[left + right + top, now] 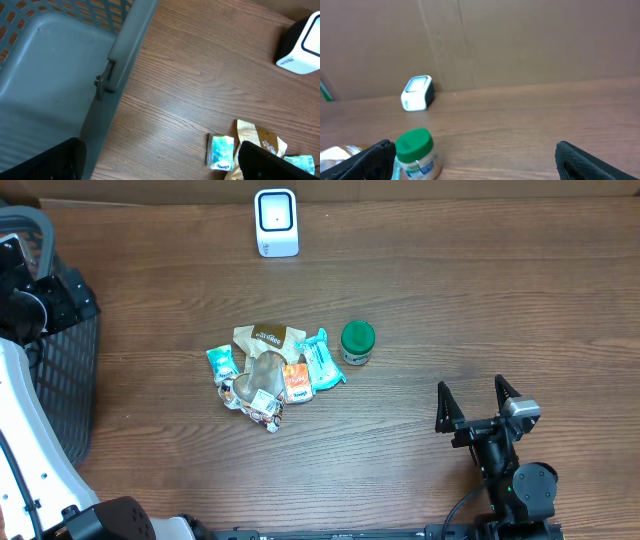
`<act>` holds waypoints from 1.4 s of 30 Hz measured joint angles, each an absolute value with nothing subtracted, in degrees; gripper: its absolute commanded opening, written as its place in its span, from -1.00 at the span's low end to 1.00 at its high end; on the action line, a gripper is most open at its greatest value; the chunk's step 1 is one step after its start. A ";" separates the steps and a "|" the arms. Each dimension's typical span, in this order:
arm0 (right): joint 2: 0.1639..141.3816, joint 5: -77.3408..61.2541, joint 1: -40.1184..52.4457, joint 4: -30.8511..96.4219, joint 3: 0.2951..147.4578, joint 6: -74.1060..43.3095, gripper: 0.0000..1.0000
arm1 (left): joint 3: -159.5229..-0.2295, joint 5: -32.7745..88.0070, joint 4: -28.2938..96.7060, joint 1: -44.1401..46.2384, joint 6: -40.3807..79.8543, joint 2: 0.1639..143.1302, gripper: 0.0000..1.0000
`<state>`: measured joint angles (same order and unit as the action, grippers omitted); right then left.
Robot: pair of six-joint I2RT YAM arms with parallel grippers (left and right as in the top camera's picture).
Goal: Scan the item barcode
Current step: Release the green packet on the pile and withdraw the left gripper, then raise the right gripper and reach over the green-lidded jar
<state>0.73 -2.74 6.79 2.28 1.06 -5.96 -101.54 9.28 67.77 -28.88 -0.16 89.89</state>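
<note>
Two hands gape empty: left hand (pixel 160 150) above the basket (pixel 120 55) rim, right hand (pixel 471 392) near the tabletop (pixel 500 280) front edge.

A: What does everything rest on?
B: A wooden table (pixel 500 300), dark brown, its grain running left to right. The light is soft and even.
A: And behind it?
B: Along the far edge stands a plain brown wall (pixel 545 40), matte like cardboard, meeting the tabletop directly. Two slanted creases run down it left of the middle.
</note>
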 measured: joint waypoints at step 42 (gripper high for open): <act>86.87 -20.16 6.79 51.03 90.13 8.29 0.89 | -101.54 9.47 67.75 -28.88 -0.14 89.89 0.99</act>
